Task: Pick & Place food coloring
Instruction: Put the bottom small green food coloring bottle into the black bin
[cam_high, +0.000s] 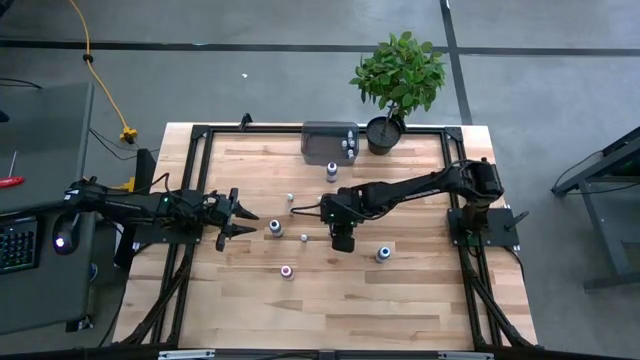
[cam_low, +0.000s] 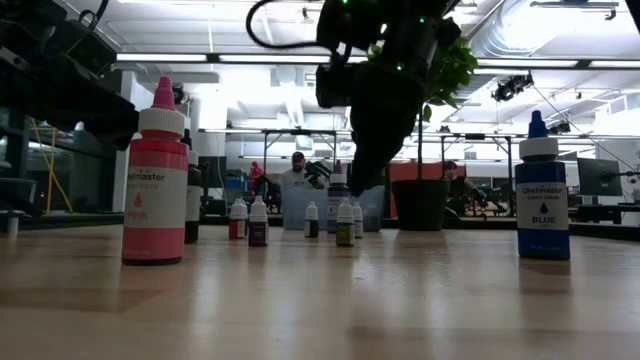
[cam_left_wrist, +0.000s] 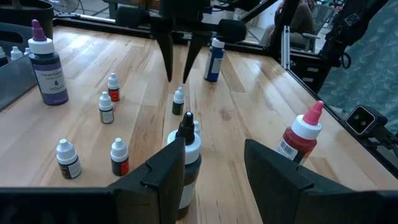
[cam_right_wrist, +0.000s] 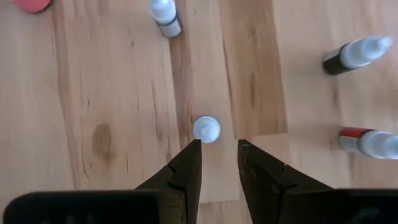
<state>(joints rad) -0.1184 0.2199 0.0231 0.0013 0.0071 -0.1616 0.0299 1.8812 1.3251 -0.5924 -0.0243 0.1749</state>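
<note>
The right end effector (cam_right_wrist: 219, 148) hangs part-open and empty over a small white-capped bottle (cam_right_wrist: 206, 129); descending off-centre, a finger could tip it over.

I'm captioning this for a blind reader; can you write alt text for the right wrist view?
Seen from above, the right end effector hangs open over a small white-capped bottle standing on the wooden table. Three more small bottles stand or lie farther off.
</note>
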